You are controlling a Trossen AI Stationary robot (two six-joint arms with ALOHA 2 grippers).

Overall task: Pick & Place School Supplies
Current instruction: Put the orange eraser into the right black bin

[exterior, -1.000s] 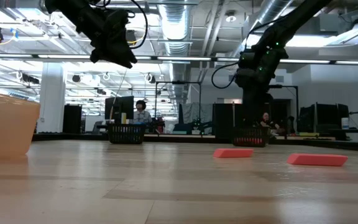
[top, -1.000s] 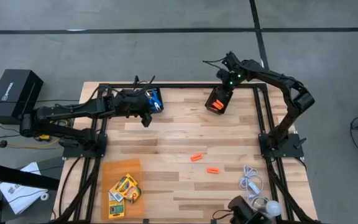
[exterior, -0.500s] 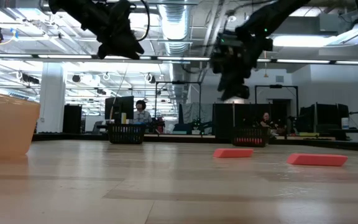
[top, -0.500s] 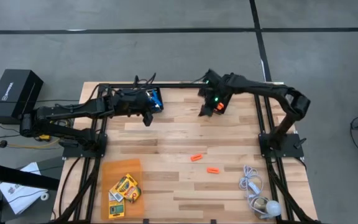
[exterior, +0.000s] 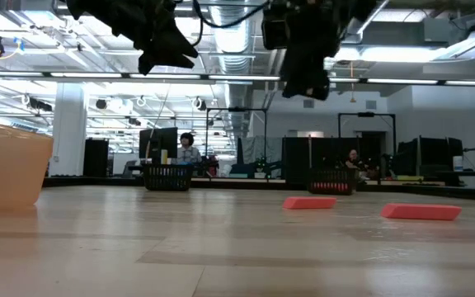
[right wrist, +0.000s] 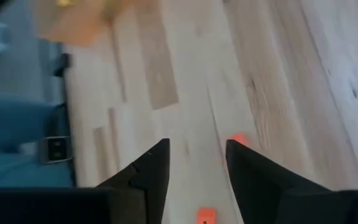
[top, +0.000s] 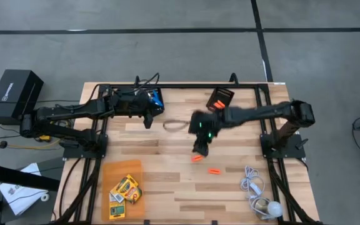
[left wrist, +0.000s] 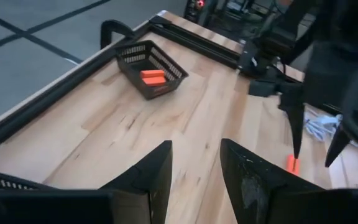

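Right fingers being moved toward an orange piece

The nearer orange piece (top: 214, 170) is lying by the white cord (top: 253, 185); the other orange piece (top: 197, 158) is being approached by the right gripper (top: 200, 149), fingers parted and empty, best centred before closing. Farther off, the mesh bin (top: 220, 100) is holding two; the left gripper (top: 147, 119) is hovering, fingers parted.

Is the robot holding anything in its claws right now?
No. The left gripper and the right gripper both show an empty gap between their fingers. The right one hovers above an orange piece on the table.
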